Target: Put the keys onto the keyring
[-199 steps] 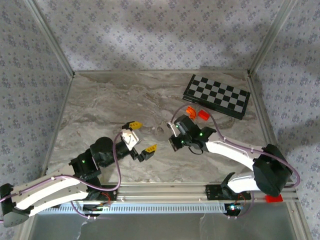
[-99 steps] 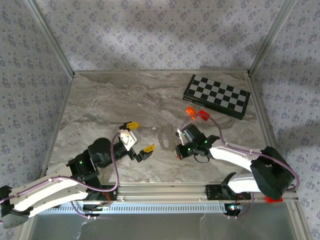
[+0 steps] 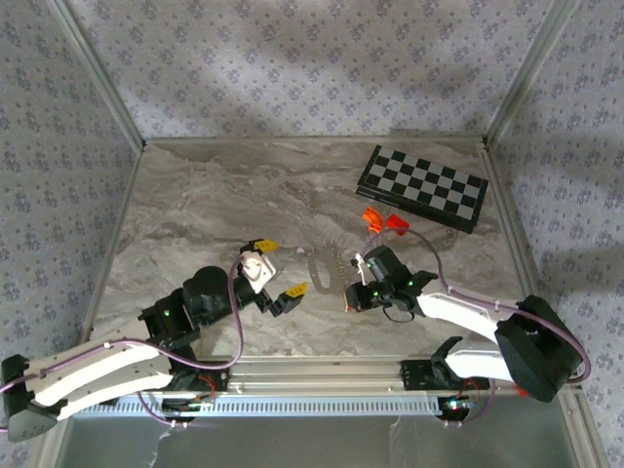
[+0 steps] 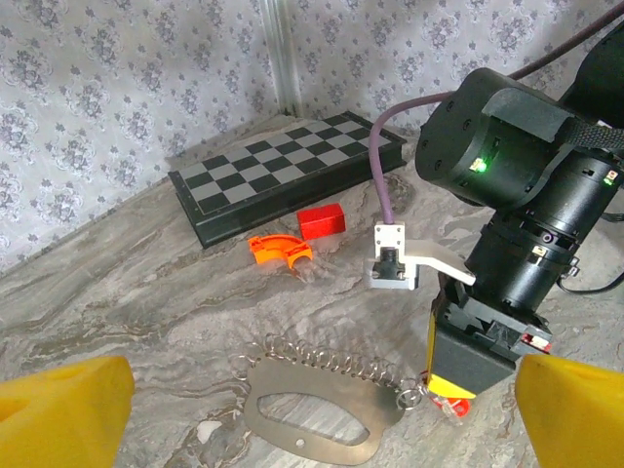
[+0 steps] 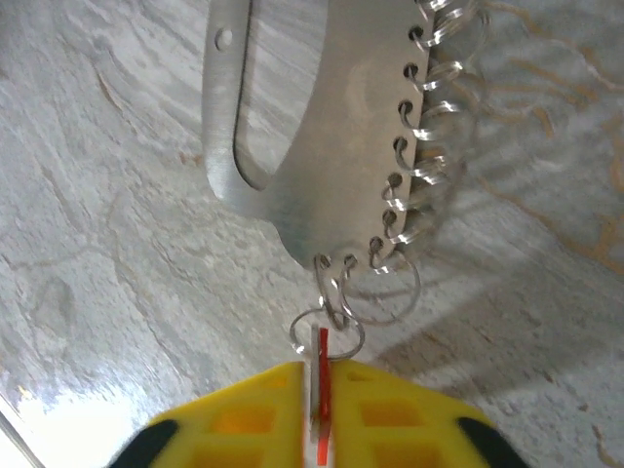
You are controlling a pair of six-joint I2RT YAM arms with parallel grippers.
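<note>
A: Where is the key, and which way does it point?

B: The key (image 5: 322, 429), a small red tag seen edge-on, is pinched between the narrow yellow fingers of the right gripper (image 5: 320, 375). Its long axis runs straight away from the fingertips, wire ring leading.

A: And the keyring?

B: The keyring (image 5: 327, 136), a flat metal plate with wire rings along one long edge, lies on the marble table (image 3: 195, 205) between the two grippers. Its long axis continues the key's line. The key's ring overlaps the plate's end ring; whether they are linked, I cannot tell.

A: The left gripper?

B: The left gripper (image 3: 279, 266) is spread wide, holding nothing, near the plate.
</note>
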